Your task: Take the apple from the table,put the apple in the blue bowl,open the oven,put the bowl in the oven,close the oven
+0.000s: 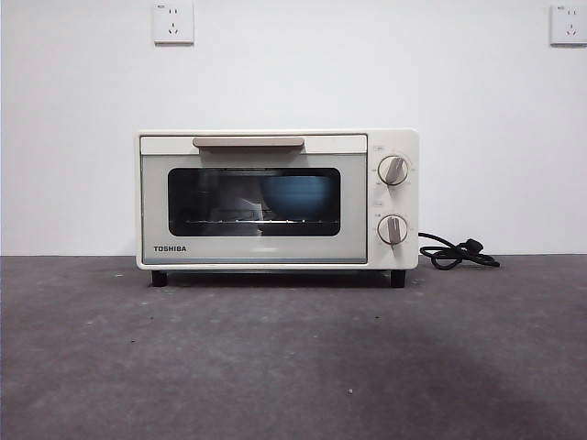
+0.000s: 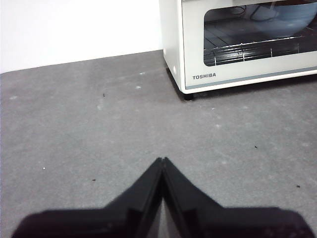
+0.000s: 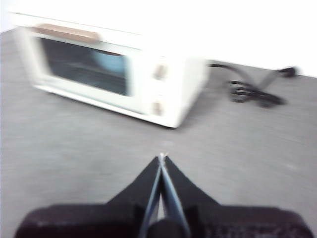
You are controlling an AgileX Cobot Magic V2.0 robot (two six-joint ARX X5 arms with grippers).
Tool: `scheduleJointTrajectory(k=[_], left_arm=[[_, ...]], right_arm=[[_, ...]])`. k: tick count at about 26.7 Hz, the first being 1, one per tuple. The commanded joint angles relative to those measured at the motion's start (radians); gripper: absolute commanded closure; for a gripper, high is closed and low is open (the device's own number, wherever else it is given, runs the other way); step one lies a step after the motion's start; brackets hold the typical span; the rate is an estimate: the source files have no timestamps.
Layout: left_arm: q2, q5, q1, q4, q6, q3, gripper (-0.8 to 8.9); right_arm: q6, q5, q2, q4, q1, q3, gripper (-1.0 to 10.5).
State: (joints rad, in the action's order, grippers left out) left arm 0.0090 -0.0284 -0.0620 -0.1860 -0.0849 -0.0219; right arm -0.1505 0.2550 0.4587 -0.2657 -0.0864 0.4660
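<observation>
I count one cream-white toaster oven with dark glass door [image 1: 277, 199], two round knobs [image 1: 393, 170], one matte blue bowl [image 1: 295, 195] inside, one black cord [image 1: 456, 252], two white wall sockets [image 1: 173, 22], two black grippers [image 2: 162, 159].

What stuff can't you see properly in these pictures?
- The apple: hidden in every view; only the blue bowl shows behind the oven door's dark glass.
- Blue bowl, left wrist view: cut off by the picture's edge.
- Oven knobs, right wrist view: blurred.
- Knob markings, front view: too small to read.
</observation>
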Motion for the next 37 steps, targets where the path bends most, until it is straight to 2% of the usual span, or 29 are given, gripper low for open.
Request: scheduleJointTrajectory(k=[1,3,13,19,23,26,37], left_arm=[[0.0,-0.001,-0.003,0.013,0.006,0.011,8.17],[0.0,-0.001,-0.003,0.013,0.006,0.011,8.17],[0.0,-0.001,-0.002,0.013,0.006,0.011,8.17],[0.0,-0.001,-0.002,0.013,0.006,0.011,8.17],[0.001,-0.001,-0.002,0.014,0.006,0.011,8.17],[0.002,-0.001,-0.003,0.014,0.006,0.011,8.17],[0.007,-0.001,-0.002,0.014,0.006,0.011,8.17]], right_arm=[[-0.011,-0.05,-0.089,0.106,0.025,-0.166,9.5],[-0.01,-0.137,-0.158,0.142,0.028,-0.276,9.5],[-0.006,-0.159,-0.32,0.195,0.029,-0.452,9.5],[-0.006,-0.212,-0.402,0.09,0.048,-0.452,9.5],[-0.003,-0.244,-0.451,0.083,0.063,-0.452,9.5],[0.034,-0.272,-0.451,0.077,0.068,-0.452,9.5],[0.043,-0.286,-0.451,0.076,0.082,-0.452,9.5]])
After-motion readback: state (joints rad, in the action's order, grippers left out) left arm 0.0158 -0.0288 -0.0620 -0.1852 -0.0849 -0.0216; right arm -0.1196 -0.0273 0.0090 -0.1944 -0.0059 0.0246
